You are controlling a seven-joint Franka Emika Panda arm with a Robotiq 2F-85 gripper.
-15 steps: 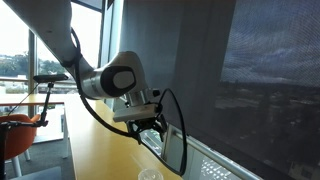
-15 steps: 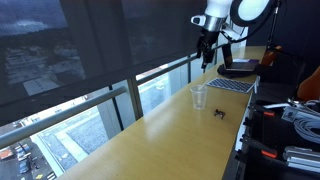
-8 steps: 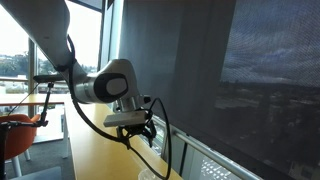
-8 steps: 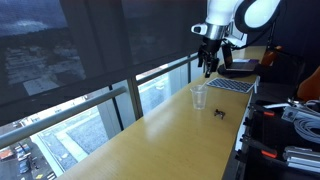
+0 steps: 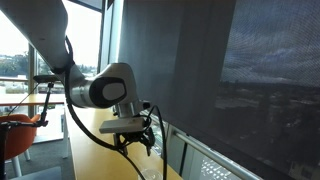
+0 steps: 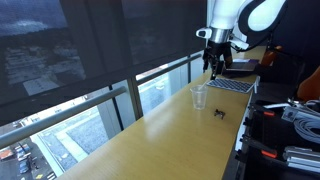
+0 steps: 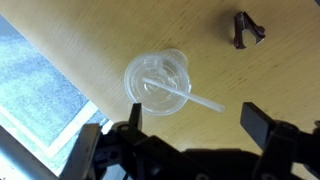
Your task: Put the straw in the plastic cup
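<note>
Exterior: gripper (image 5: pixel 137 143) hangs low over the wooden counter (image 5: pixel 88 150).
Exterior: gripper sits above the plastic cup (image 6: pixel 199 97), not touching.
Wrist: straw (image 7: pixel 190 95) lies in the cup, one end past the rim. Jaws spread wide, empty. Dark clip (image 7: pixel 245 28) nearby.

Daylight came in through the glazing beside the worktop (image 6: pixel 150 140), much of it cut by dark mesh blinds (image 5: pixel 260 60), so both exterior views looked dim and grainy. An unshaded window (image 5: pixel 15 40) blew out to white. The wrist view was brighter and evenly lit, the plastic cup (image 7: pixel 158 82) sharp, shadows faint and soft.
</note>
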